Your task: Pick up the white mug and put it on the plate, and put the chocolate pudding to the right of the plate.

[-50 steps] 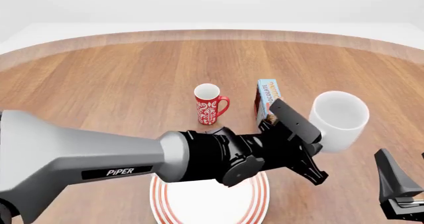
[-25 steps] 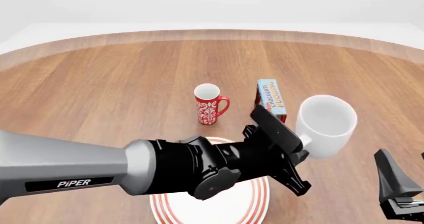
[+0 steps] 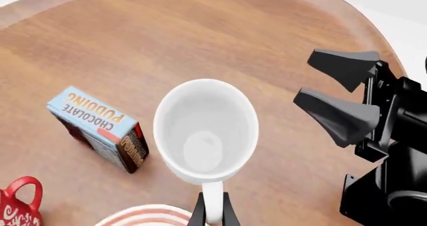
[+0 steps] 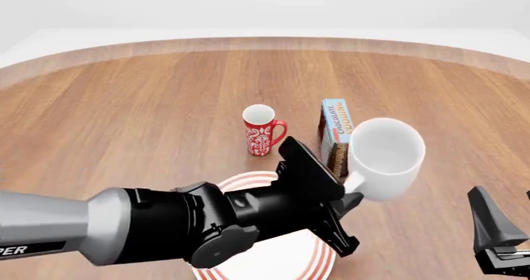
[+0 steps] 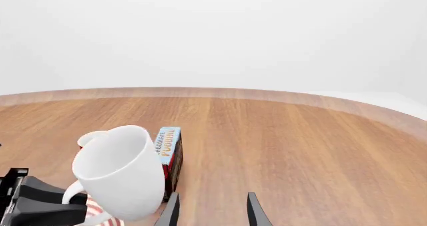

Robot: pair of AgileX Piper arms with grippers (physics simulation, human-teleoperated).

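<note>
white mug (image 4: pixel 386 158) held aloft by left end effector (image 4: pixel 348 196).

Left end effector (image 4: pixel 346 196) clamped on white mug (image 4: pixel 383 158) by its handle, mug aloft, tilted, overlapping chocolate pudding (image 4: pixel 334 136); plate (image 4: pixel 314 264) below the arm.

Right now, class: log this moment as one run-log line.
left gripper: shut on mug handle, airborne | right gripper: open, idle | pudding: on table, behind plate | mug: not on plate
</note>
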